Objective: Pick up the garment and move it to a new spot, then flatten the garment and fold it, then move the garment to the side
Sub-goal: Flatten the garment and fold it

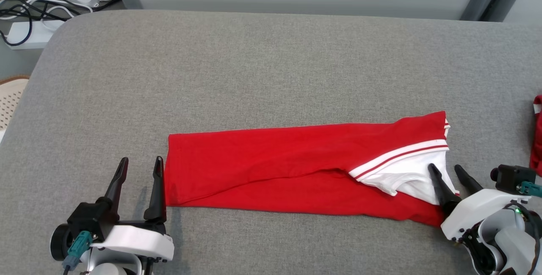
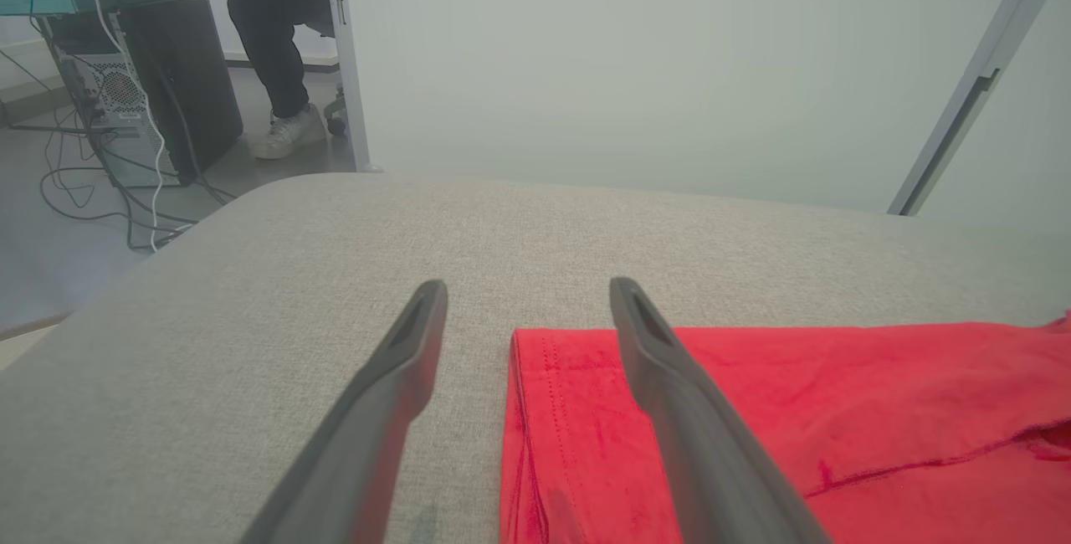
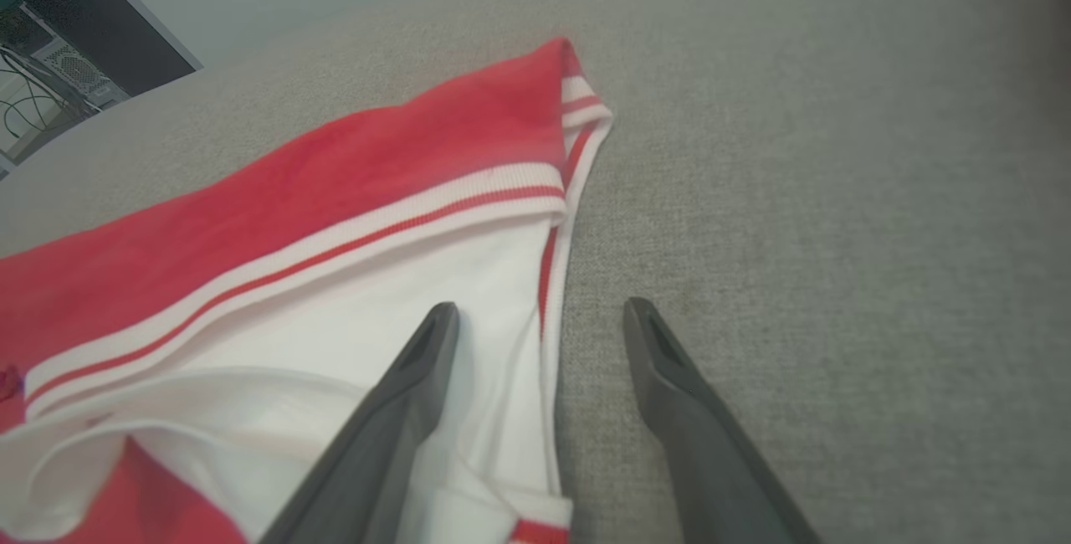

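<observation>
**A:** where's the garment sitting rn?

**B:** the red fabric garment with white striped trim (image 1: pixel 275 160) is folded into a long strip. It lies along the near edge of the grey fabric-covered bench (image 1: pixel 254 63), from left of middle out toward the right edge.

**A:** and the pincers?

**B:** both spread apart, nothing held. The left pincer (image 1: pixel 141 159) straddles the strip's left hem, one finger over red cloth and one over bare bench. The right pincer (image 1: pixel 444 166) does the same at the white end. There's also another red cloth (image 1: pixel 537 135) poking in at the right edge.
</observation>
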